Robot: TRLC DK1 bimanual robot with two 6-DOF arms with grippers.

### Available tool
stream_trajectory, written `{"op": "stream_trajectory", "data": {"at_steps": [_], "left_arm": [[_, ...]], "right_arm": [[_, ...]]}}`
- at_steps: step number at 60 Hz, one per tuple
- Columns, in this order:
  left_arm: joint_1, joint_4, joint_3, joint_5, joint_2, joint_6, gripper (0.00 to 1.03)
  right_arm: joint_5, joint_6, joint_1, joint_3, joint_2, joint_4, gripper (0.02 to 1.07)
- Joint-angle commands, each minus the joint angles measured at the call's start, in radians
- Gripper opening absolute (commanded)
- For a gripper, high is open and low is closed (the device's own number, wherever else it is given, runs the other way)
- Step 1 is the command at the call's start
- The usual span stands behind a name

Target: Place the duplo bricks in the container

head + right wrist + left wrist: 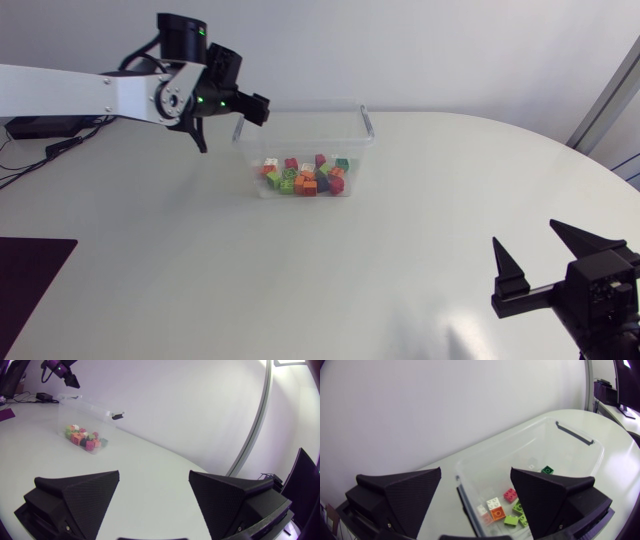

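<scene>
A clear plastic container (352,120) stands at the back middle of the table, with several colourful duplo bricks (305,176) piled on its floor. My left gripper (230,122) hangs above the container's left rim, open and holding nothing. In the left wrist view its fingers (407,497) straddle that rim (460,489), with the bricks (503,505) below and ahead of it. My right gripper (527,236) stands open and empty near the table's front right. From the right wrist view the container (95,410) and its bricks (82,437) lie far ahead of the right gripper (154,474).
The container has a dark handle (367,121) on its right end. A dark mat (28,275) lies at the table's front left edge. The white tabletop (300,280) stretches between the container and my right gripper.
</scene>
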Motion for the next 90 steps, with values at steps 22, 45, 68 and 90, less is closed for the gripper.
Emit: {"op": "stream_trajectory", "data": {"at_steps": [22, 45, 68, 90], "left_arm": [[0.143, 0.071, -0.384, 0.038, -0.465, 0.032, 0.99], [0.198, 0.088, -0.664, 0.044, -0.809, 0.007, 0.99], [0.328, 0.039, -0.854, 0.125, -1.115, -0.039, 0.99], [0.343, 0.017, -1.046, 0.113, -1.390, -0.077, 0.99]], "right_arm": [[0.013, 0.216, 0.012, -0.018, -0.006, 0.045, 1.02], [0.017, 0.340, 0.014, -0.067, -0.007, 0.188, 1.02], [0.006, 0.336, 0.002, -0.066, -0.006, 0.182, 1.02], [-0.009, 0.341, -0.018, -0.065, -0.005, 0.176, 1.02]]}}
